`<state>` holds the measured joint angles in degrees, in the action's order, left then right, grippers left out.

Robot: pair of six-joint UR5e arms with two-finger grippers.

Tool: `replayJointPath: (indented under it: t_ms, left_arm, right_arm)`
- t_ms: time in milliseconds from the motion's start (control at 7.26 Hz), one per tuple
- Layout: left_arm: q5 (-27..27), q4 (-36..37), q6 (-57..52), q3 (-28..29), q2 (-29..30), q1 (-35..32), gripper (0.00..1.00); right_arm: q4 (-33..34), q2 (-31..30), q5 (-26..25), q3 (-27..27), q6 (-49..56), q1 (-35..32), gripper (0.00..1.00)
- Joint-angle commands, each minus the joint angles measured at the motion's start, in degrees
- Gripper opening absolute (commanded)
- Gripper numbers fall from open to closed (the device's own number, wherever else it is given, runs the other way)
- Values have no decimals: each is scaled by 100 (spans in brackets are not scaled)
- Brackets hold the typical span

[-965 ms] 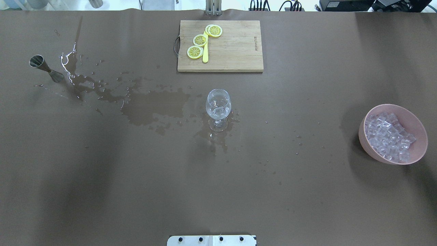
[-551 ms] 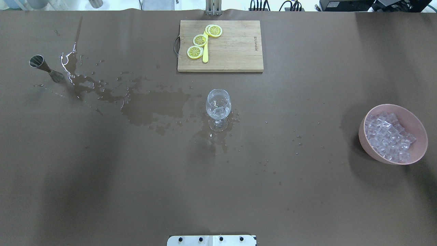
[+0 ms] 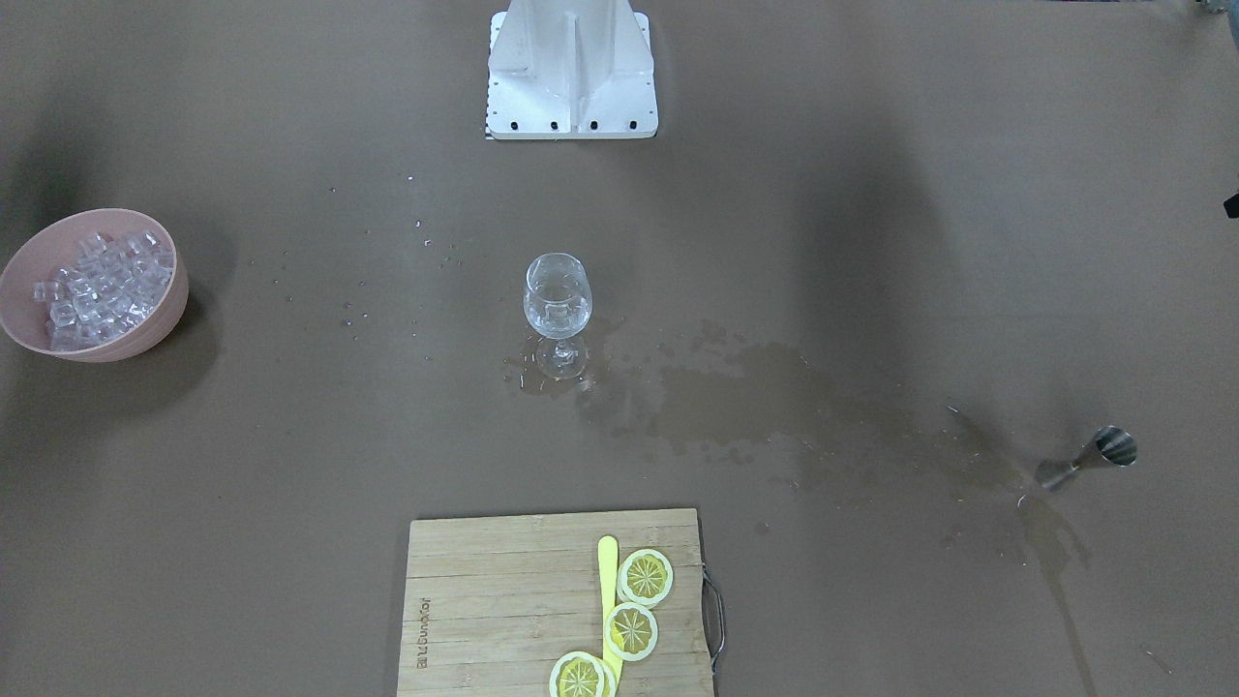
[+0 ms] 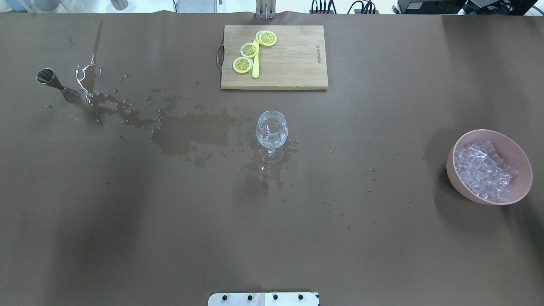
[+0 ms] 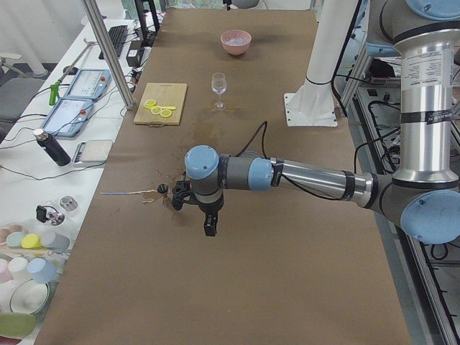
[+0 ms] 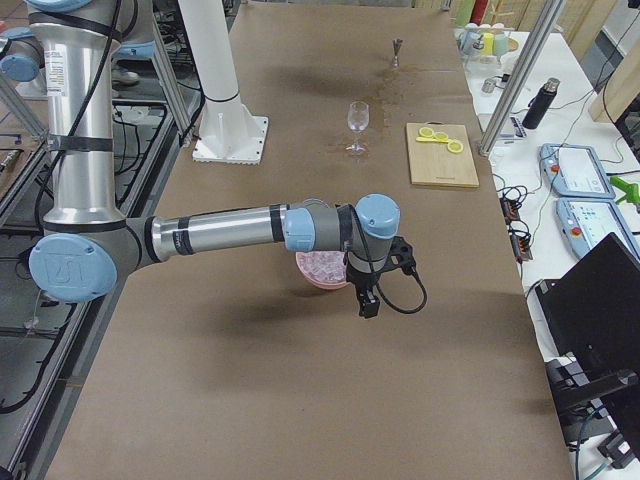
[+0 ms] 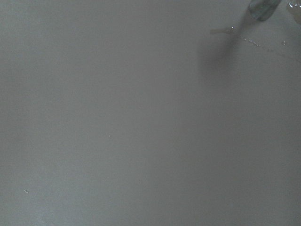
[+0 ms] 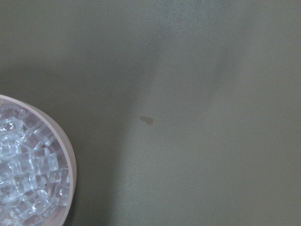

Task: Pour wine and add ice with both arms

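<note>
A clear stemmed glass [image 4: 272, 131] stands mid-table with clear glassy contents; it also shows in the front view [image 3: 557, 300]. The ice [image 4: 482, 170] fills a pink bowl [image 4: 457, 180] at the right edge, and the right wrist view shows it at lower left [image 8: 23, 165]. My left gripper [image 5: 209, 226] shows only in the exterior left view, hanging above the table beside a steel jigger [image 4: 55, 84]; I cannot tell if it is open. My right gripper [image 6: 368, 303] shows only in the exterior right view, just beside the bowl [image 6: 322, 270]; I cannot tell its state.
A wet spill [image 4: 191, 131] runs from the jigger to the glass's foot. A wooden cutting board [image 4: 293, 59] with lemon slices [image 4: 248, 50] lies at the far edge. The white robot base [image 3: 571, 77] stands at the near edge.
</note>
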<state>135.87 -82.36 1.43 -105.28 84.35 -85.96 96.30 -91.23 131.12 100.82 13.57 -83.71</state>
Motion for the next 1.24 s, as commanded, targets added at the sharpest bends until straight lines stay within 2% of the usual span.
replayJointPath:
  t_ms: [0,276,1102]
  left_arm:
    - [1,-8,-2,-54,-23,0,98]
    - [1,-17,-29,-62,11,0,98]
    - [1,-202,-29,-54,108,0,98]
  right_arm:
    - [3,18,-104,-1,-12,39,100]
    - [3,-26,-305,-10,-3,30,100]
    - [-41,-26,-183,16,-21,39,100]
